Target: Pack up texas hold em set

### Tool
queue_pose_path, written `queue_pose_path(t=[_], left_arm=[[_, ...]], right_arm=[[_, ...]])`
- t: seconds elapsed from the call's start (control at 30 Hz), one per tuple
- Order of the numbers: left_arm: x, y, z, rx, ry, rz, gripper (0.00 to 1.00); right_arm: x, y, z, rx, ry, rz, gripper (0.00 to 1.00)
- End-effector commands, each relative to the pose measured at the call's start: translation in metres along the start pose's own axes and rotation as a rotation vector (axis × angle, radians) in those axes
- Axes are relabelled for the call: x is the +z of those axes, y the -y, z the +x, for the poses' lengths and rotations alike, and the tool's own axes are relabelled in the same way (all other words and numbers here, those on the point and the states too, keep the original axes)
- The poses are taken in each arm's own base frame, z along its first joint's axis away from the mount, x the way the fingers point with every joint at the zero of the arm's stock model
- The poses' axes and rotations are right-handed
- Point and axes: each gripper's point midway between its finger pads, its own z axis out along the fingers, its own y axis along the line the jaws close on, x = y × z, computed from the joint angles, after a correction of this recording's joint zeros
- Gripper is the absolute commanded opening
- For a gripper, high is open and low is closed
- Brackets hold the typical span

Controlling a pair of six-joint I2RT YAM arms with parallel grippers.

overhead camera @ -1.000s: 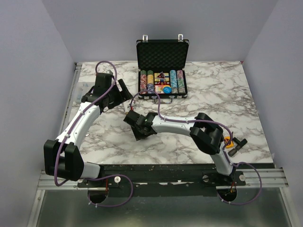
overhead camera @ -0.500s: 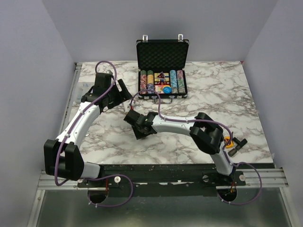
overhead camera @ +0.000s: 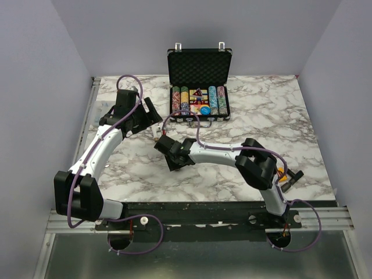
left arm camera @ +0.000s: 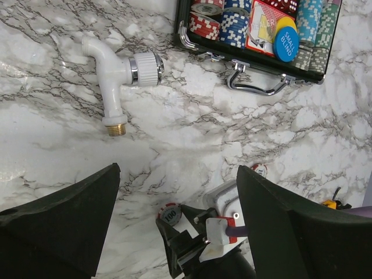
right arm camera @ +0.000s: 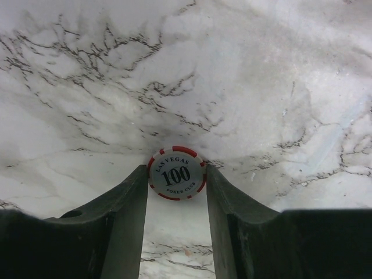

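Observation:
The black briefcase (overhead camera: 199, 63) of the texas hold em set stands open at the back, with chip rows (overhead camera: 197, 100), a red card box (left arm camera: 264, 26), a yellow disc (left arm camera: 285, 24) and a blue disc (left arm camera: 286, 44) inside. A red-and-white "100" chip (right arm camera: 176, 172) lies flat on the marble in front of it. My right gripper (right arm camera: 176, 170) has a finger against each side of that chip (left arm camera: 171, 215). My left gripper (left arm camera: 177, 170) hovers open above and to the left, holding nothing. A second red-and-white chip (left arm camera: 259, 169) peeks out beside the right wrist.
A white plastic tap (left arm camera: 119, 72) with a brass thread lies left of the case. The case's metal handle (left arm camera: 256, 87) points toward me. A yellow-and-black tape measure (overhead camera: 281, 174) sits by the right arm's base. Purple walls enclose the table (overhead camera: 279, 116).
The right gripper's jaws have narrowed onto the "100" chip, and its wrist has shifted slightly to the right. The left arm has stayed put.

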Motion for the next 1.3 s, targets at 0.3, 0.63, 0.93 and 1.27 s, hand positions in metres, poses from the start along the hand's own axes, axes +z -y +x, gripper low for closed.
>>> queue_pose_path(t=[0.3, 0.63, 0.93, 1.27], left_arm=[[-0.001, 0.007, -0.004, -0.001, -0.011, 0.029, 0.80], [-0.001, 0.009, -0.003, -0.002, -0.018, 0.036, 0.80], [0.000, 0.009, -0.002, -0.002, -0.024, 0.038, 0.80], [0.001, 0.010, -0.001, -0.005, -0.036, 0.045, 0.80]], right_arm=[[-0.014, 0.076, 0.011, 0.092, -0.023, 0.151, 0.39], [-0.029, 0.103, -0.004, 0.138, 0.020, 0.182, 0.39], [-0.016, 0.063, 0.009, 0.083, -0.145, 0.017, 0.63], [-0.010, 0.055, 0.011, 0.061, -0.253, 0.029, 0.71]])
